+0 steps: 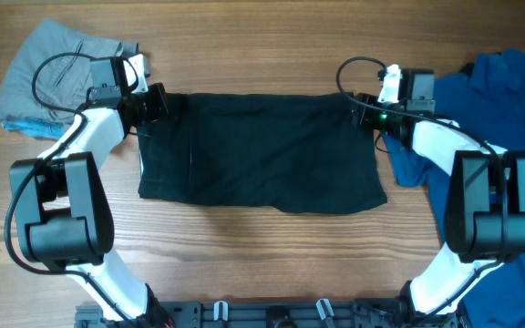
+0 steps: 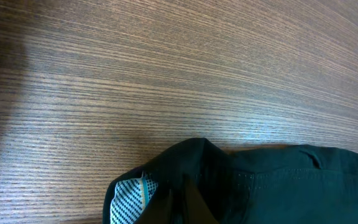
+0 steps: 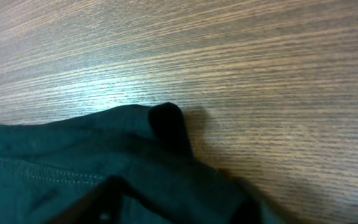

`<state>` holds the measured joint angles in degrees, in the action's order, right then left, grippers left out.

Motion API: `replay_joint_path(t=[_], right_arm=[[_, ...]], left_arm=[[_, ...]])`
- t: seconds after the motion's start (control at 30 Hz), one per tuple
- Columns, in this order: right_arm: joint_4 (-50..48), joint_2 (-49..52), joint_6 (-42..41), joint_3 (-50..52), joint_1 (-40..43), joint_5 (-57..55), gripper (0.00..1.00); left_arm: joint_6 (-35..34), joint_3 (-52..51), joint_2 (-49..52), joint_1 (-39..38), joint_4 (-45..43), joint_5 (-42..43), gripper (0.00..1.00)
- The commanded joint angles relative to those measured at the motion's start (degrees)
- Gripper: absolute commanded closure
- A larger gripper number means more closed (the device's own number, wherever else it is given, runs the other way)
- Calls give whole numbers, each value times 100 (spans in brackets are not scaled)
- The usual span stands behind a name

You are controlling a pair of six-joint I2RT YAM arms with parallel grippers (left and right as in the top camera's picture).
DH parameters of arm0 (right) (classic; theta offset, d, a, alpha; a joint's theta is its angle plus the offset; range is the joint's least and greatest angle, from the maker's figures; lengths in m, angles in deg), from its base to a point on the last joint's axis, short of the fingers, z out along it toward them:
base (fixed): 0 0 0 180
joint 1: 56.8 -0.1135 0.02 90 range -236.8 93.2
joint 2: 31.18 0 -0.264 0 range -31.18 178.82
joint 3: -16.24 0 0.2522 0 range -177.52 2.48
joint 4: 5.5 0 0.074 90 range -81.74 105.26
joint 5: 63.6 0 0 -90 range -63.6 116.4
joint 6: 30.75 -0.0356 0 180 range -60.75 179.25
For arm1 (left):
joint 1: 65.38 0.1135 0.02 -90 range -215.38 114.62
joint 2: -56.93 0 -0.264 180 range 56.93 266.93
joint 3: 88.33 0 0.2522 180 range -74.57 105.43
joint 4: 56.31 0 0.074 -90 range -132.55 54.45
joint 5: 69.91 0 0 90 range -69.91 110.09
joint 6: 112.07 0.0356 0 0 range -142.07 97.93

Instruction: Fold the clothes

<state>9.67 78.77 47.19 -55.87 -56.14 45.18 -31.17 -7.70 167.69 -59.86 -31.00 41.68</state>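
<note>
**Left gripper clamped, right gripper closing on far corners of black shorts**

Left gripper (image 1: pixel 156 103): clenched on far-left corner of black shorts (image 1: pixel 262 150). From left wrist: corner bunched and raised off table (image 1: pixel 262 260), edge turned over, white speckled inner waistband (image 2: pixel 127 196) exposed at lower left.

Right gripper (image 1: pixel 366 109): closing on far-right corner of same shorts. From right wrist: fabric peaked into a small dark nub over the wood, stitched seam line along lower left.

Jaws mostly buried in dark cloth in both wrist views.

Shorts: spread flat across table centre between both arms, roughly rectangular, near edge slightly wavy, left side showing a folded-over strip.

Grey garment (image 1: pixel 53 68): far-left part of table, crumpled, light blue edge peeking out at its near side, left arm's black cable looping over it, apart from shorts.

Blue shirt (image 1: pixel 509 100): right side of table, partly under right arm, one flap just beside shorts' right edge below right gripper.
</note>
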Motion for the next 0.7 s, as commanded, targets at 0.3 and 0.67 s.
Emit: replay_joint_path(t=[0.3, 0.67], right_arm=[[837, -691, -57, -46, 92, -229, 96], [3381, -3029, -63, -48, 92, -409, 96]], left_arm=[[-31, 28, -802, -11, 435, 87, 96], [-35, 28, -2894, -11, 2594, -730, 96]])
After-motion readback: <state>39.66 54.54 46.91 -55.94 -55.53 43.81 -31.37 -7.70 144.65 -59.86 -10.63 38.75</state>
